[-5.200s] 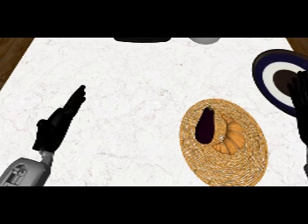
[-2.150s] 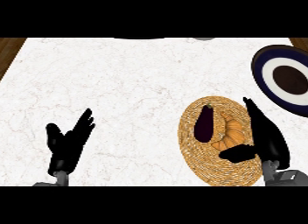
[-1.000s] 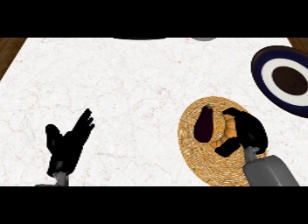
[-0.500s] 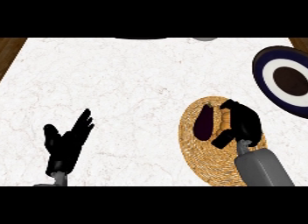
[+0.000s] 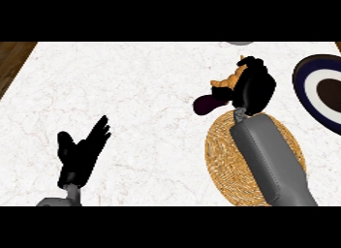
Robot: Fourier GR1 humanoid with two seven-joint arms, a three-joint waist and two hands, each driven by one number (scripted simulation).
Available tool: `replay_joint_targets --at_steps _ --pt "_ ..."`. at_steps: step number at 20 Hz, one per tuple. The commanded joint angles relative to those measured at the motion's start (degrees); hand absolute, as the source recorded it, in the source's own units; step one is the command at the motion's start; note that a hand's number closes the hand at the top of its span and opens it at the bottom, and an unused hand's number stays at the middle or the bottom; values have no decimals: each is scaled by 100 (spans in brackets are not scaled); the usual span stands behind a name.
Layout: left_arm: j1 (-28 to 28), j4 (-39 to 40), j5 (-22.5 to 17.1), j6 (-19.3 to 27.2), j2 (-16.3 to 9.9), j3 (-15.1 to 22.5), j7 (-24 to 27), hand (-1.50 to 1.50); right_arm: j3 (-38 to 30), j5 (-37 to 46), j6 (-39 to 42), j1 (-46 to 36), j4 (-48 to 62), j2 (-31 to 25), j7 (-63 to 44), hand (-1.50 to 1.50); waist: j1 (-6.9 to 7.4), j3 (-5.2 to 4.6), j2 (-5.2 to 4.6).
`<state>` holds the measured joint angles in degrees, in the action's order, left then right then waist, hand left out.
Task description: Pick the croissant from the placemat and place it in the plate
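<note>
Head view: right hand [image 5: 251, 89] now lifted off placemat [image 5: 224, 150], clamped on croissant [image 5: 227, 83], eggplant [image 5: 206, 104] alongside; plate [image 5: 317, 72] rightward, transfer underway.

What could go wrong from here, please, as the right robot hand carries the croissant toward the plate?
The right robot hand grips the croissant with a dark purple eggplant showing just below it; if the eggplant is caught in the grasp, it could reach the plate too, or fall onto the counter. Only part of the croissant shows beyond the fingers, so it might slip before reaching the plate.
</note>
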<state>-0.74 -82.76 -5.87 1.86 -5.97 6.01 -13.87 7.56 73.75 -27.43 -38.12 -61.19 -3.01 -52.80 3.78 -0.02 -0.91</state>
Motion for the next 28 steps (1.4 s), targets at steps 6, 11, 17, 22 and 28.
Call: replay_joint_targets --at_steps 6,11,17,22,28 --pt "-11 116 -41 -20 -36 -119 36 0 -611 1734 -2345 -721 696 295 -1363 150 -176 3 30" --pt "-71 292 -64 11 -15 -245 203 0 -1308 1701 -3228 -639 639 219 -1242 150 -277 5 30" --pt "161 60 34 121 44 -145 115 0 -1813 1465 -4164 -289 668 -194 -752 150 -314 6 66" --pt "180 54 56 91 78 -113 174 0 -2259 1001 -4790 -73 1459 -972 -245 150 -280 10 44" --pt "213 -142 73 33 56 -51 56 0 -2377 -112 -5228 -200 2163 -1817 332 150 -225 17 40"
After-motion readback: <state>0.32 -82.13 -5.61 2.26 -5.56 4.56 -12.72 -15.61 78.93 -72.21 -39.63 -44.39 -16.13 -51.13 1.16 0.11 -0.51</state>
